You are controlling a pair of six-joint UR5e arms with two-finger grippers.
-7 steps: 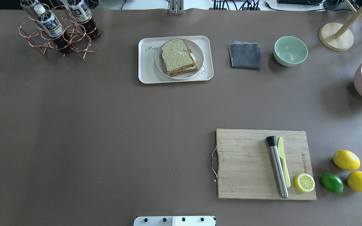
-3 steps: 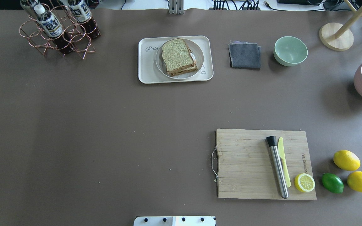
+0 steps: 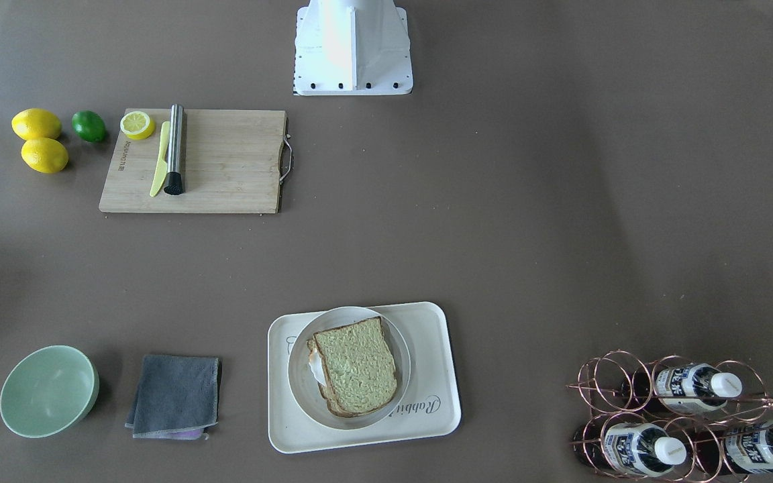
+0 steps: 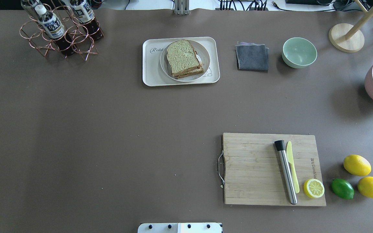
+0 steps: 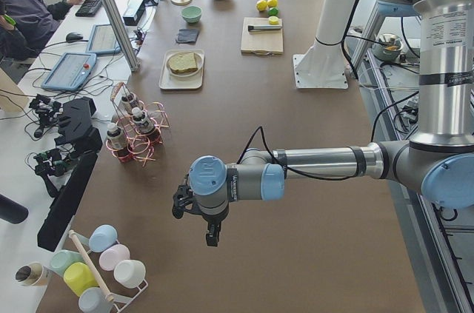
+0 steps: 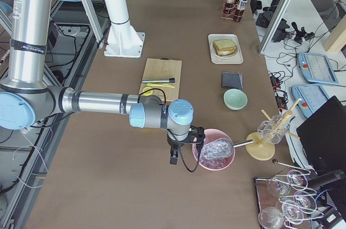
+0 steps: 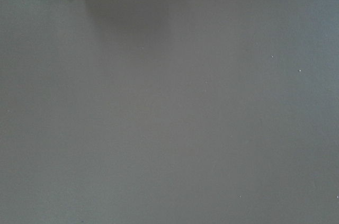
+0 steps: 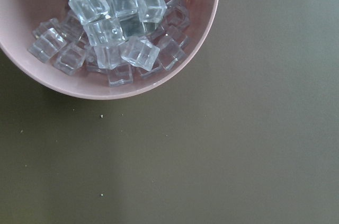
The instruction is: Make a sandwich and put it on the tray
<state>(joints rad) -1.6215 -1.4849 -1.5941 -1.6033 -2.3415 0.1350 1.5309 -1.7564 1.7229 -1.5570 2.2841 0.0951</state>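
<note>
The sandwich (image 4: 183,58), two brown-crusted slices with a bit of white egg (image 3: 317,366) at one side, lies on a round white plate (image 4: 206,57). The plate stands on the cream tray (image 4: 149,73) at the table's far middle; both also show in the front-facing view, sandwich (image 3: 358,365) and tray (image 3: 441,404). My left gripper (image 5: 212,236) hangs over bare table far to the left, seen only in the exterior left view. My right gripper (image 6: 174,157) hangs beside the pink ice bowl (image 6: 215,156), seen best in the exterior right view. Both are open.
A wooden cutting board (image 4: 254,168) holds a steel muddler (image 4: 286,173), a yellow knife and a lemon half (image 4: 313,188). Two lemons and a lime (image 4: 342,188) lie right of it. A grey cloth (image 4: 252,57), a green bowl (image 4: 299,52) and a bottle rack (image 4: 60,30) stand at the back.
</note>
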